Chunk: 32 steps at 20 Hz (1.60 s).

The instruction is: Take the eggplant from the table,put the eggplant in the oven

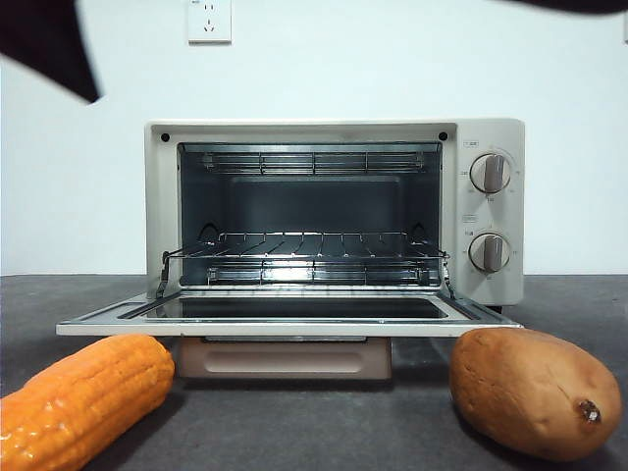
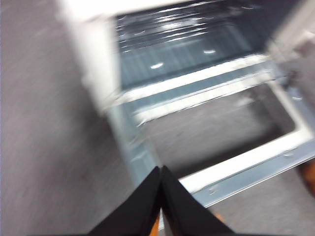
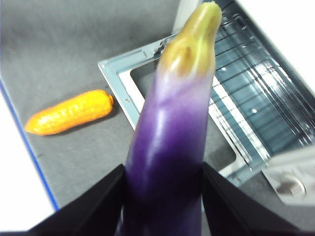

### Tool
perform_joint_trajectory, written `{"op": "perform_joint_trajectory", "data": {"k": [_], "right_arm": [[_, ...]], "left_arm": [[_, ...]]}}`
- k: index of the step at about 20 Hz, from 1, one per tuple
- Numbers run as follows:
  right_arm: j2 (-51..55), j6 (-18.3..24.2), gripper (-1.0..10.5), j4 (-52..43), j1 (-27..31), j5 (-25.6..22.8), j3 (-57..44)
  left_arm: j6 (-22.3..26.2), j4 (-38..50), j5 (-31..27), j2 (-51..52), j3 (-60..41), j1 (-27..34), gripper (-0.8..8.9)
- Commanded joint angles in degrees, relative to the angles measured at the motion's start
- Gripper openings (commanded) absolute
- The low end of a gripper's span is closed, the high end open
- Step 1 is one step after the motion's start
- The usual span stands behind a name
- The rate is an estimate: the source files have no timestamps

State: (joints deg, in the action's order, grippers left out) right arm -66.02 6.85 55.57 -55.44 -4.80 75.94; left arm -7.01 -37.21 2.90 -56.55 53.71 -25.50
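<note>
The eggplant (image 3: 172, 123) is glossy purple with a pale, yellow-green stem end pointing away from the wrist. My right gripper (image 3: 162, 169) is shut on its thick part and holds it in the air above the table (image 3: 74, 59), near a corner of the open oven door (image 3: 118, 78). The front view does not show the eggplant. The cream oven (image 1: 491, 285) stands open, its door (image 1: 285, 324) folded down flat and its wire rack (image 1: 304, 253) bare. My left gripper (image 2: 161, 169) is shut on nothing, hovering over the door frame (image 2: 236, 167).
An orange corn cob (image 1: 83, 397) lies on the table (image 1: 324, 422) at the front left, also visible as the corn cob (image 3: 69, 114) beside the door. A brown sweet potato (image 1: 535, 392) lies front right. Black arm parts (image 1: 59, 39) show at the top corners.
</note>
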Motion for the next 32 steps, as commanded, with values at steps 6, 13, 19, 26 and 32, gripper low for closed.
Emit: {"op": "perform_joint_trajectory", "data": {"k": [6, 13, 19, 26, 32], "right_arm": [[-16.2, 11.2, 1.6, -6.3, -0.7, -11.5, 1.4], [-30.1, 27.2, 1.6, -24.2, -0.5, -24.0, 1.4], [-36.8, 40.3, 1.6, -38.7, 1.0, -27.3, 1.4], [-43.2, 44.6, 1.6, -48.3, 4.8, -31.2, 1.4], [-44.1, 41.5, 3.1, -49.1, 5.4, -31.3, 1.4]], "left_arm": [[-3.1, 4.4, 9.0, 5.6, -13.1, 11.5, 0.04], [-3.5, 6.0, 17.1, 5.6, -14.9, 17.4, 0.04], [-3.3, 6.0, 19.3, 5.6, -14.9, 17.4, 0.04], [-3.1, 6.0, 21.3, 5.6, -14.9, 17.4, 0.04], [-3.1, 5.9, 21.6, 5.6, -14.9, 17.4, 0.04]]}}
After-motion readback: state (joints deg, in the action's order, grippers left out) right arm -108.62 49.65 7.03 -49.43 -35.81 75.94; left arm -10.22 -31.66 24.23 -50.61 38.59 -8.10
